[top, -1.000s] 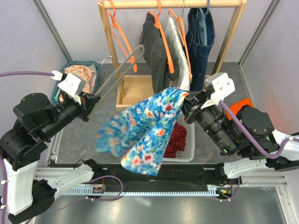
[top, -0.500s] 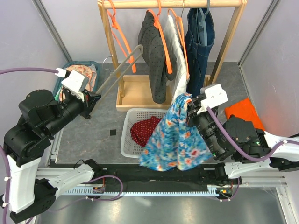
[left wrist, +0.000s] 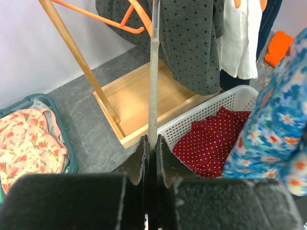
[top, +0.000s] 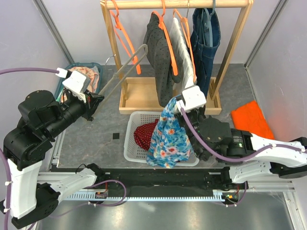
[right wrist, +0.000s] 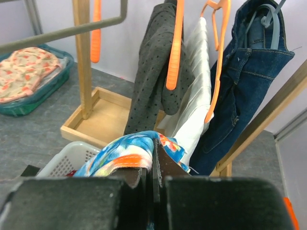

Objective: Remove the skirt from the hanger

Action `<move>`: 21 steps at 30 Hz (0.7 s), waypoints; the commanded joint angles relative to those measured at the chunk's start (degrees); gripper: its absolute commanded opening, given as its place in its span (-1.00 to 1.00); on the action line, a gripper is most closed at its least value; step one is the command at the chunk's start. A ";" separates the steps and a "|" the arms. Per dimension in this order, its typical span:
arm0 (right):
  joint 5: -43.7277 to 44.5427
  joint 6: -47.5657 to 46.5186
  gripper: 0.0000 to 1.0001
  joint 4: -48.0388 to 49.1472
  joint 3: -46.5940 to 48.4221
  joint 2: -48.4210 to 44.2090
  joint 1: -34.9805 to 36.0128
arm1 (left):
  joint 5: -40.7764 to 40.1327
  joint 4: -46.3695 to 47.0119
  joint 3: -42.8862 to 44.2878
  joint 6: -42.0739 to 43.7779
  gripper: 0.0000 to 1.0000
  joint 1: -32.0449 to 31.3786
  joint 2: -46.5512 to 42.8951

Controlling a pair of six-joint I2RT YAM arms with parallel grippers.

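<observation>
Bright, even, diffuse light from above. Soft, faint shadows on bench (top: 96, 139) left of white basket (top: 129, 141). Top view sharp edge to edge. Wrist views: left tool (left wrist: 152, 143) and right tool (right wrist: 154, 160) dark, blurred up close; background behind basket crisp.

No writing, label, brand, number or sign can be read anywhere here.

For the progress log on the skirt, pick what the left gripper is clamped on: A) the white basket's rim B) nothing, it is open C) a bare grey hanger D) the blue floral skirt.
C: the left gripper is shut on the grey hanger, which carries no garment, while the floral skirt hangs from the right gripper above the white basket.
</observation>
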 commanded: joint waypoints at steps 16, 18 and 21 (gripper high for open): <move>-25.06 45.42 -1.00 -2.99 -35.13 4.32 -11.60 | 0.50 3.38 4.53 -0.86 -0.97 0.43 1.59; -29.35 48.25 -1.00 -0.37 -39.52 4.67 -11.60 | 0.59 3.38 5.06 -0.95 -0.97 0.43 2.21; -35.41 55.37 -1.00 7.42 -47.16 5.46 -11.60 | 0.16 3.64 5.94 -0.60 -0.97 0.43 3.26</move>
